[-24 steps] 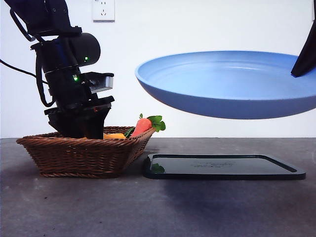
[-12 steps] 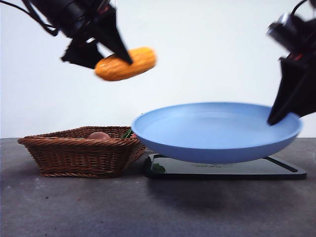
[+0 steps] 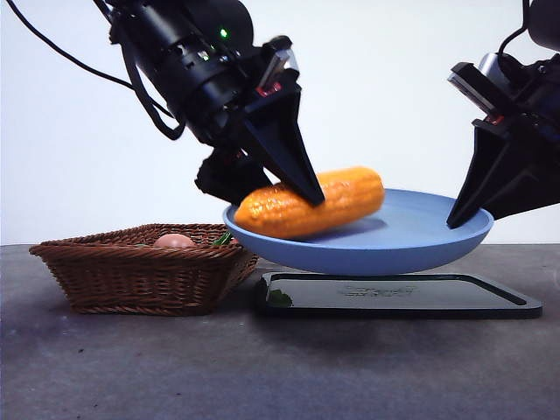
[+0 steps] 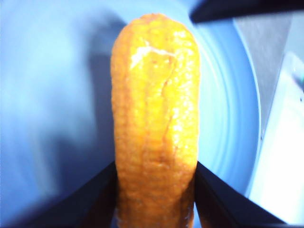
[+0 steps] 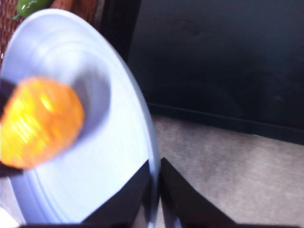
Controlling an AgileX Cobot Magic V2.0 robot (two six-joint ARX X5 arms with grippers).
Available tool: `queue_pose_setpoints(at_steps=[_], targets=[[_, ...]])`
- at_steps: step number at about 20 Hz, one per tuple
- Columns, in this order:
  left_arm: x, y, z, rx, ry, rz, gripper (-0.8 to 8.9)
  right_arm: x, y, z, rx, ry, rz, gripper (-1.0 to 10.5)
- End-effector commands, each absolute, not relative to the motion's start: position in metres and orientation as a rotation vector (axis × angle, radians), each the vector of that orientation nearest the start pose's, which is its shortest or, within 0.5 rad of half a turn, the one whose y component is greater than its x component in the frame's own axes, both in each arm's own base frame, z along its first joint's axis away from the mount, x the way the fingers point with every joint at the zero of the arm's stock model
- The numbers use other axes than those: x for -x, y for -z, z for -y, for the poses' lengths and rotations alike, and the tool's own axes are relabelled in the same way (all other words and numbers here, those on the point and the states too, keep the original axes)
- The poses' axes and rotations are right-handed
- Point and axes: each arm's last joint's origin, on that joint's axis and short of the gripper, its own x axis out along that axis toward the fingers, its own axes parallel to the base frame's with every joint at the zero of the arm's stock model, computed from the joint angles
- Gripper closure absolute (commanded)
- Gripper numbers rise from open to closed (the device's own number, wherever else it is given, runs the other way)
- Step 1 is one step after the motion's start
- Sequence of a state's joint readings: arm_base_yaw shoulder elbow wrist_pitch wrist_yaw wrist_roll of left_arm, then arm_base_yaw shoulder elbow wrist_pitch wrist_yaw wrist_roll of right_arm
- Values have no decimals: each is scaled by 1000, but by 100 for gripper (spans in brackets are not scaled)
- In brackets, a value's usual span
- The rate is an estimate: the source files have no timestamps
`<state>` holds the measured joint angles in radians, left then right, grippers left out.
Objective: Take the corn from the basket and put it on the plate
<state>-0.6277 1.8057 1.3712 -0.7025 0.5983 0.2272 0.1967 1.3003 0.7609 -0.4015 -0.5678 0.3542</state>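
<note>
The long orange-yellow corn [image 3: 346, 194] is clamped in my left gripper [image 3: 280, 203], which is shut on its middle. The cob lies tilted low inside the light-blue plate [image 3: 402, 249]; I cannot tell whether it touches the plate. In the left wrist view the corn [image 4: 154, 118] runs out from between the jaws of my left gripper [image 4: 154, 209] over the plate [image 4: 52, 95]. My right gripper [image 3: 461, 220] is shut on the plate's right rim and holds the plate just above the table. The right wrist view shows this gripper [image 5: 154, 190] pinching the plate [image 5: 109, 142], with the corn [image 5: 40, 123] blurred. The brown wicker basket [image 3: 140, 271] stands at the left.
A flat black tray [image 3: 394, 297] lies directly under the plate, also seen as the tray [image 5: 213, 61] in the right wrist view. A tan egg-like object [image 3: 175, 240] and a green leaf [image 3: 225, 237] peek over the basket's rim. A white wall closes the back.
My left gripper has carried the corn down and to the right, from high above the basket into the plate. The right gripper has kept hold of the plate, which now sits slightly more level.
</note>
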Motion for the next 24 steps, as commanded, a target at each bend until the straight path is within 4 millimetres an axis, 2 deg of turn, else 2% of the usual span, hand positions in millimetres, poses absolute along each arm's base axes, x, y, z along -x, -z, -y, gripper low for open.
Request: queue_pose_setpoints(at_steps=[1, 3, 5, 10, 14, 19, 24], targets=[[-289, -224, 236, -218, 1240, -1071, 610, -242, -214, -65, -498, -550, -1048, 945], [-289, -224, 236, -218, 1241, -1069, 519, -241, -214, -65, -495, -551, -1048, 945], [-289, -224, 236, -213, 1236, -1075, 472, -241, -214, -65, -495, -551, -1048, 945], [-286, -235, 234, -206, 1242, -1066, 473, -243, -211, -64, -488, -541, -1059, 945], [-285, -264, 232, -207, 1244, -1047, 473, -249, -205, -58, -504, -511, -1071, 945], [-281, -304, 227, -208, 1248, -974, 475, -278, -199, -39, -531, -440, -1076, 945], [-278, -315, 224, -208, 1247, -988, 475, -322, -192, -29, -545, -401, -1091, 945]])
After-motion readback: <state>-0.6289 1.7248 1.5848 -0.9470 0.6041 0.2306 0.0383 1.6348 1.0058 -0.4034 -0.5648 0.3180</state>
